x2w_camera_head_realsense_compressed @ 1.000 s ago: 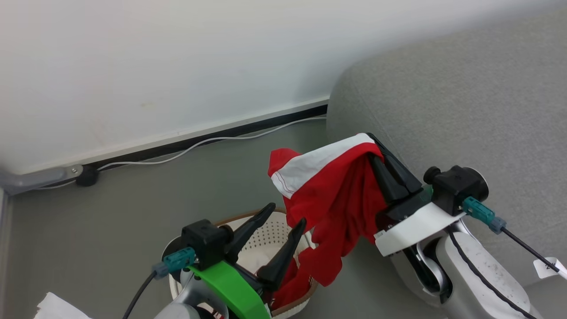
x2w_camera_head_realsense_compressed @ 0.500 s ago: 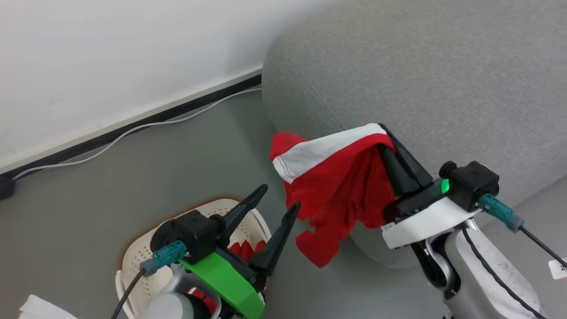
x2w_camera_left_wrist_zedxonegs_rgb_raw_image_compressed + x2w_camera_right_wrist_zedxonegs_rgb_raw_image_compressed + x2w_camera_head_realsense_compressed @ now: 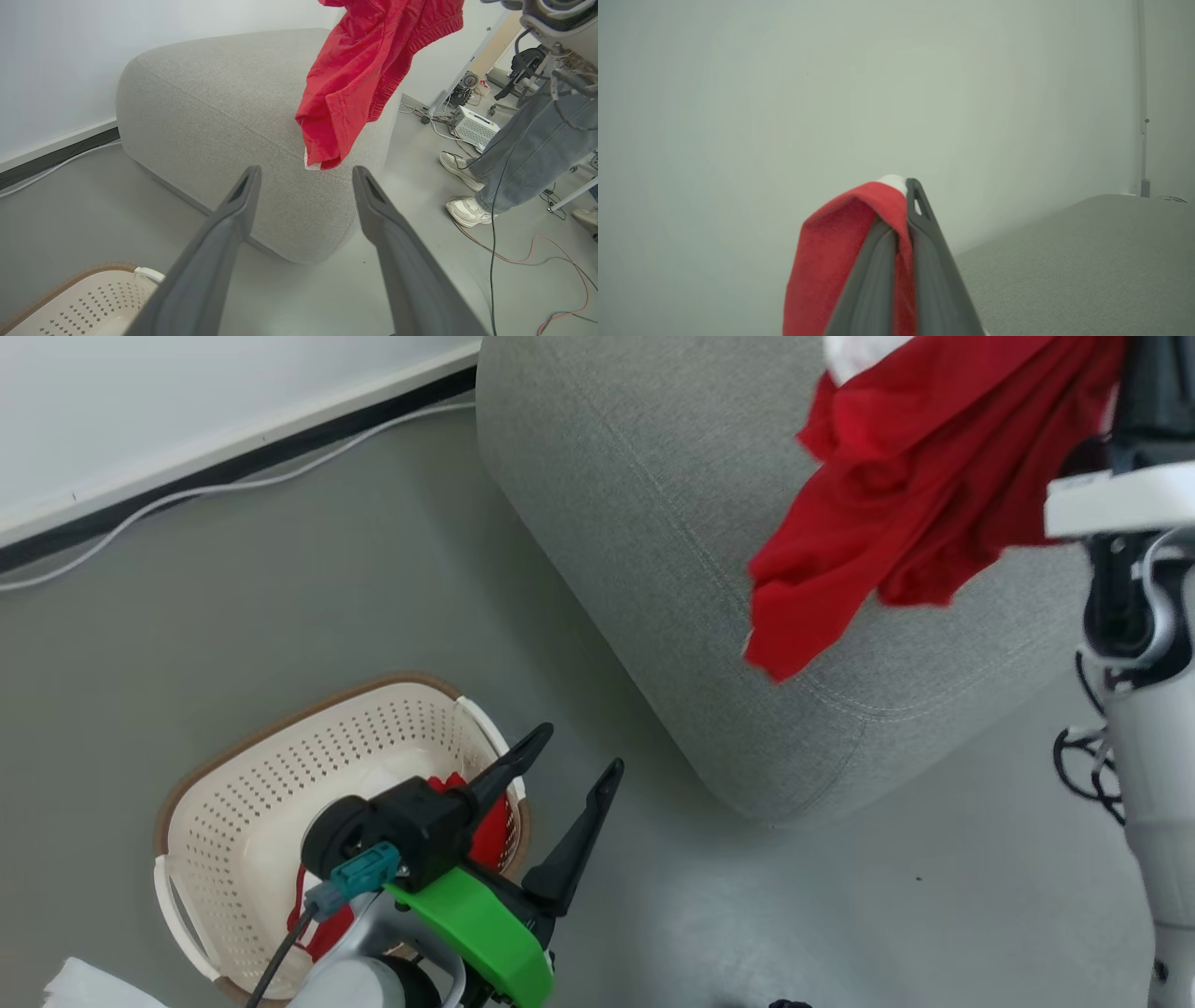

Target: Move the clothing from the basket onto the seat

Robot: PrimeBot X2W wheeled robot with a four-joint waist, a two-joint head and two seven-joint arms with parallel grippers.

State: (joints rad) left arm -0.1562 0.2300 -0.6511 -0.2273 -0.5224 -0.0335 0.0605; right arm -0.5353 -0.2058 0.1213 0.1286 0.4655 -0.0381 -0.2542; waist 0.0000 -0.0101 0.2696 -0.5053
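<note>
While R fingers (image 3: 924, 242) clamp clothing (image 3: 896, 495) above grey seat (image 3: 653, 523) — L fingers (image 3: 224, 233) spread over floor (image 3: 280, 597).

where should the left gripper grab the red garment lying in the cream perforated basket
Pinch the raised fold of the red garment bunched against the right wall of the cream perforated plastic basket in the head view. Come straight down through the open top with the open left gripper: the walls likely block sideways approaches.

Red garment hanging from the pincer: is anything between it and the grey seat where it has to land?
Nothing visible does. The red garment hangs from the shut right pincer over a corner of the grey seat, and the upholstery beneath it looks bare.
</note>
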